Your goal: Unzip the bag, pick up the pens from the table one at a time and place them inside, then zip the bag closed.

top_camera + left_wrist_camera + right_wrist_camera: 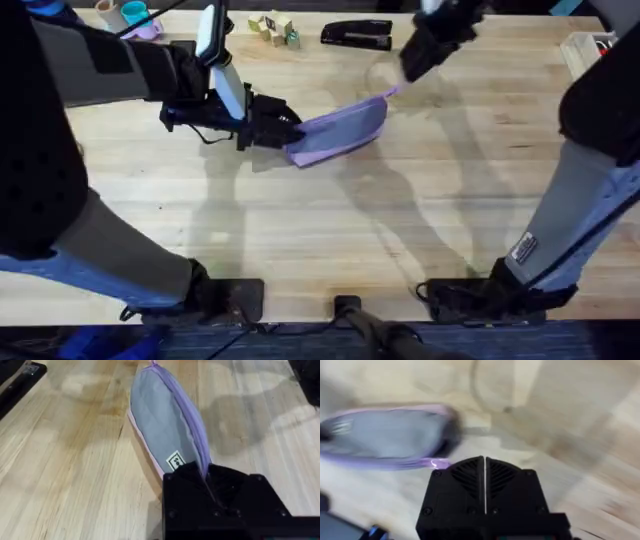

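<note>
The lilac bag (343, 132) lies slanted on the table (330, 230), its zip (186, 415) running along the upper edge. I cannot tell whether the zip is open. My left gripper (288, 127) is shut on the bag's near-left end, and the left wrist view shows the fabric (160, 415) pinched in the gripper (207, 474). My right gripper (412, 62) hovers just beyond the bag's far right tip, joined to it by the zip's pull tab. Its fingers are shut on the lilac pull tab, with the bag (390, 435) ahead of them. The pens are out of view.
A black stapler (357, 35) lies at the back centre, with small wooden blocks (275, 28) to its left. Cups (130, 15) stand at the back left. A white tray (590, 47) with red-tipped markers sits at the back right.
</note>
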Motion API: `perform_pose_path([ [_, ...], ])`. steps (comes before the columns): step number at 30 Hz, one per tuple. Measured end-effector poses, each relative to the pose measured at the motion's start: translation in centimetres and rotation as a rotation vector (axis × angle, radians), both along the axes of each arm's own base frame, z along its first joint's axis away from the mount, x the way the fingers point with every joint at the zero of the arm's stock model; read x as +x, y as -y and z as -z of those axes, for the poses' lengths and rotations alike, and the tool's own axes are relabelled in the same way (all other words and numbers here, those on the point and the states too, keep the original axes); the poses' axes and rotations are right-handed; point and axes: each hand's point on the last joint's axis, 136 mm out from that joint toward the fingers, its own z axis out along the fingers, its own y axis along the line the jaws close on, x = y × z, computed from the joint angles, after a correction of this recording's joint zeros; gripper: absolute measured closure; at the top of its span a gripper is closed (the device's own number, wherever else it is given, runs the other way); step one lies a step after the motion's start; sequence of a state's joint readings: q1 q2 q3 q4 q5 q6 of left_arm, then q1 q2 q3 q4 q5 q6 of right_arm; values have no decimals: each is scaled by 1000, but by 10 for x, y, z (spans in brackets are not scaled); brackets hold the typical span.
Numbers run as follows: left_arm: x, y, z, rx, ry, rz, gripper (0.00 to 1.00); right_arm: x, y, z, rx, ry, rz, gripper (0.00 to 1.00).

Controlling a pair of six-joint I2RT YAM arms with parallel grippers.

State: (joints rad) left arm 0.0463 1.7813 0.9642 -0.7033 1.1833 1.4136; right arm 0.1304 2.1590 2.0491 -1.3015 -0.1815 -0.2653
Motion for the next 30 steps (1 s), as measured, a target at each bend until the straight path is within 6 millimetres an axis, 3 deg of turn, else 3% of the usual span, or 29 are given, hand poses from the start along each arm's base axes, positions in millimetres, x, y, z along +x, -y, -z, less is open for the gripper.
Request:
perform_pose_path([
  [5, 0, 0, 0, 1, 0, 0, 956, 22, 47, 5, -28, 59, 109, 967],
  [7, 0, 0, 0, 1, -1, 0, 956, 24, 56, 10, -34, 64, 131, 966],
  [13, 0, 0, 0, 1, -1, 0, 956, 24, 58, 18, -40, 57, 143, 967],
  [18, 0, 0, 0, 1, 0, 0, 956, 8, 51, 10, -44, 16, 130, 950],
  [24, 0, 0, 0, 2, 0, 0, 957, -26, 32, -46, -40, 46, 79, 94],
  [26, 0, 0, 0, 1, 0, 0, 957, -34, 25, -65, -36, 79, 57, 11],
  [30, 0, 0, 0, 1, 0, 0, 945, -41, 13, -89, -26, 138, 25, 4],
])
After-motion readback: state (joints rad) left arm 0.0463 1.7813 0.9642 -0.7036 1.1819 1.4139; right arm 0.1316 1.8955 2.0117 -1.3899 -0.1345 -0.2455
